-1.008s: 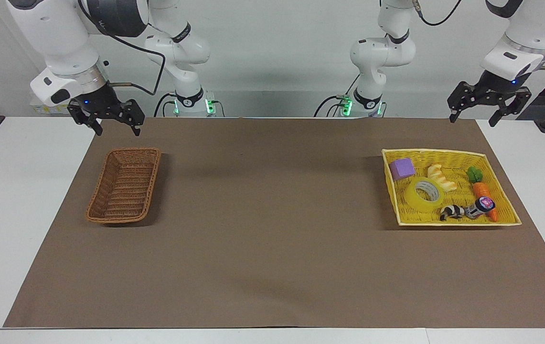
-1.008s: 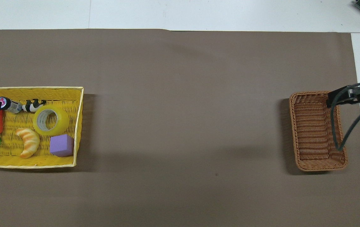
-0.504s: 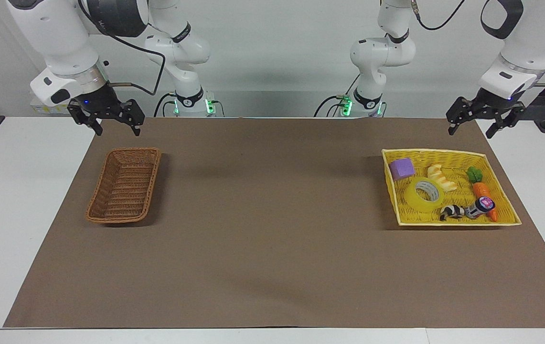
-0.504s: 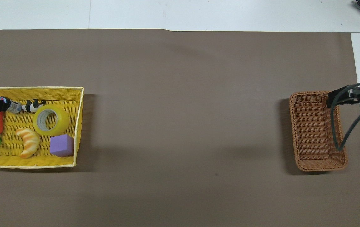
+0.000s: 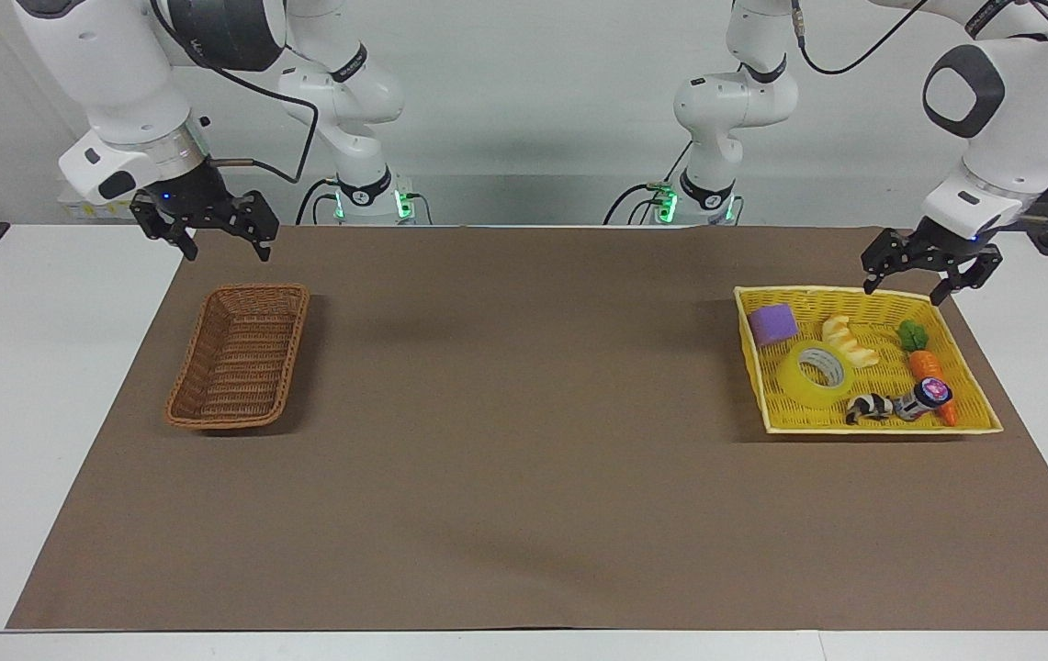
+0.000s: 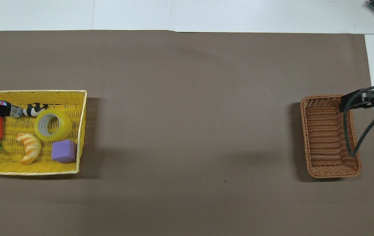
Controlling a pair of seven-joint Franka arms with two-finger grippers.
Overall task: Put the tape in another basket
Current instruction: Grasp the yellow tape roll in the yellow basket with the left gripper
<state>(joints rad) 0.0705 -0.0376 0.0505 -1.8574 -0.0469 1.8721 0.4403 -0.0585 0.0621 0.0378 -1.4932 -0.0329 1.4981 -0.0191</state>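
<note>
- While the left gripper hangs over the yellow tray, fingers spread and empty, it is the arm closer to the job.
- Tape lies flat in the tray, hole up, slightly nearer the robots than those fingers, toward the table's middle.
- Cube and croissant crowd it; open surface runs to the basket.
- Right gripper waits by the basket, fingers spread.
</note>
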